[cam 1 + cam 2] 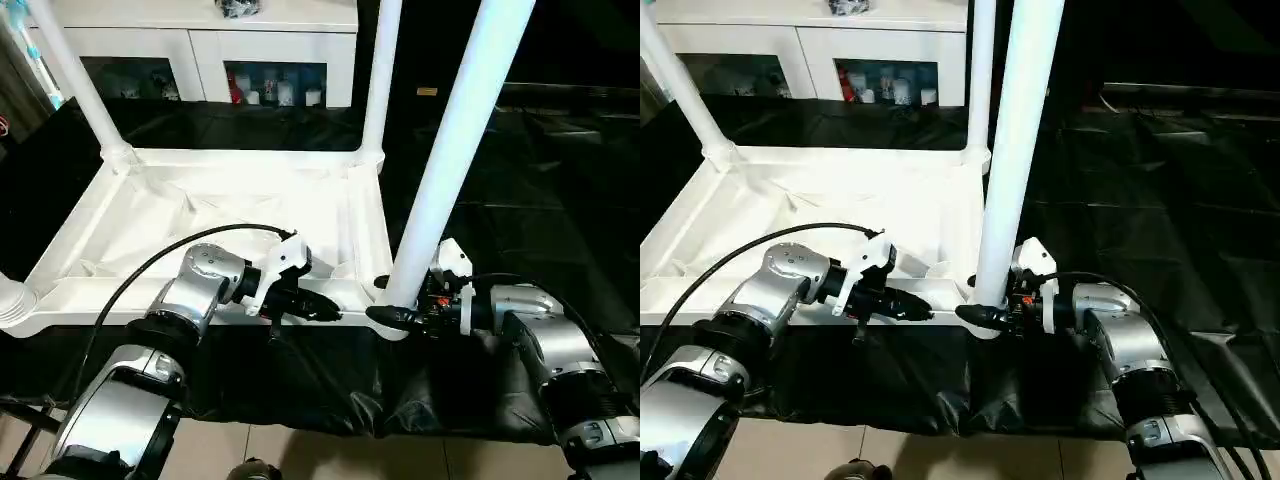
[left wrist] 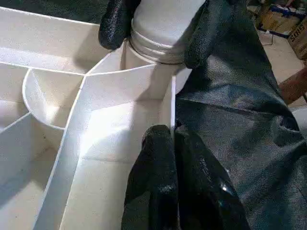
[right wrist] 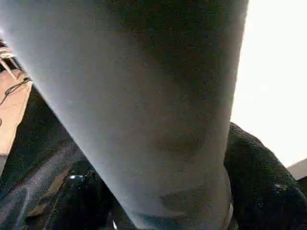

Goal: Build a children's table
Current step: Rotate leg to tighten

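Observation:
The children's table top (image 1: 200, 210) lies upside down on black cloth, ribs facing up. White legs stand in its far-left (image 1: 75, 70) and far-right (image 1: 380, 70) sockets. At the near-right corner a tall leg (image 1: 460, 130) stands in its socket. My right gripper (image 1: 392, 315) has one finger on each side of this leg's base (image 2: 163, 28), and both fingers (image 3: 254, 182) touch it. My left gripper (image 2: 165, 136) is pinched shut on the thin near rim (image 2: 170, 96) of the top, just left of that corner.
A white cabinet with glass doors (image 1: 270, 50) stands behind the table. Black cloth (image 1: 540, 180) spreads to the right and under my forearms. Tiled floor (image 1: 330, 455) shows past the near edge. A short white leg end (image 1: 12, 300) sits at the near-left corner.

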